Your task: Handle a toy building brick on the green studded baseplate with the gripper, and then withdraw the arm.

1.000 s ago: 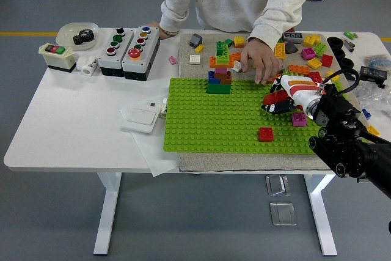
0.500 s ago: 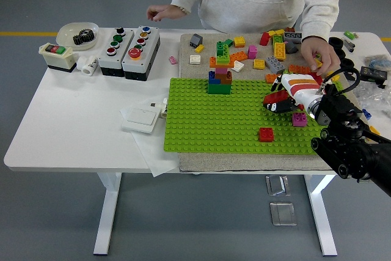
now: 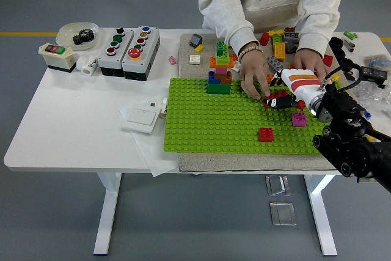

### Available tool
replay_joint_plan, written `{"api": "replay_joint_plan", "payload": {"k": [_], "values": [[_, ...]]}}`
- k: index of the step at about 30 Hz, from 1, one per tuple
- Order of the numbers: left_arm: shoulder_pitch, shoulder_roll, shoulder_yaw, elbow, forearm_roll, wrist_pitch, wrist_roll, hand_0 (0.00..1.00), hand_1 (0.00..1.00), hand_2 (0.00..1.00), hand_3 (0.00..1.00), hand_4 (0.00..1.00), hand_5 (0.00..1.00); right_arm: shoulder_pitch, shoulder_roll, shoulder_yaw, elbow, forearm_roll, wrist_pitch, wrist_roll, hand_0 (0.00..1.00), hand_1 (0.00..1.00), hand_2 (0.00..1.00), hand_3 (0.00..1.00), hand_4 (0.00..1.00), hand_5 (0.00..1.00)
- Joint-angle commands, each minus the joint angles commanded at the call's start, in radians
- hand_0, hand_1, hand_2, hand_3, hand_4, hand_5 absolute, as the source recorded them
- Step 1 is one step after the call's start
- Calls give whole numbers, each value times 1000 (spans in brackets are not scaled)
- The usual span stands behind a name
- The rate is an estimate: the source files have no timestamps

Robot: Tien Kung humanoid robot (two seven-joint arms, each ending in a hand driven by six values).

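Right hand (image 3: 282, 97), white with orange stripes and dark fingers, reaches in over the right part of the green studded baseplate (image 3: 208, 126); whether its fingers are clenched or released cannot be told. Red brick (image 3: 266, 134), squat and roughly square with no clear long axis, sits studs-up on the baseplate near its front edge, apart from the hand. Magenta brick (image 3: 299, 119) stands near the right edge, below the hand. Stacked brick tower (image 3: 220, 71) stands at the far edge. Person's two hands (image 3: 253, 77) rest at the far side, one just beside the robot's fingers. Loose bricks (image 3: 280, 40) lie beyond. Button boxes (image 3: 129, 52) occupy the tabletop (image 3: 73, 120) at left.
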Motion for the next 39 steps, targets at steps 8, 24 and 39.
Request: {"api": "replay_joint_plan", "payload": {"k": [8, 24, 39], "values": [[-1, 0, -1, 0, -3, 1, -1, 779, 725, 690, 570, 595, 610, 1, -2, 1, -3, 1, 1, 2, 671, 629, 654, 599, 850, 430], [-4, 1, 2, 0, -8, 0, -1, 779, 723, 689, 570, 595, 611, 3, -1, 4, -4, -8, -7, 8, 679, 638, 672, 609, 858, 421], [2, 0, -2, 0, 1, -1, 2, 778, 723, 689, 571, 595, 610, -5, 1, 0, -3, -10, -4, 5, 684, 647, 689, 628, 869, 418]]}}
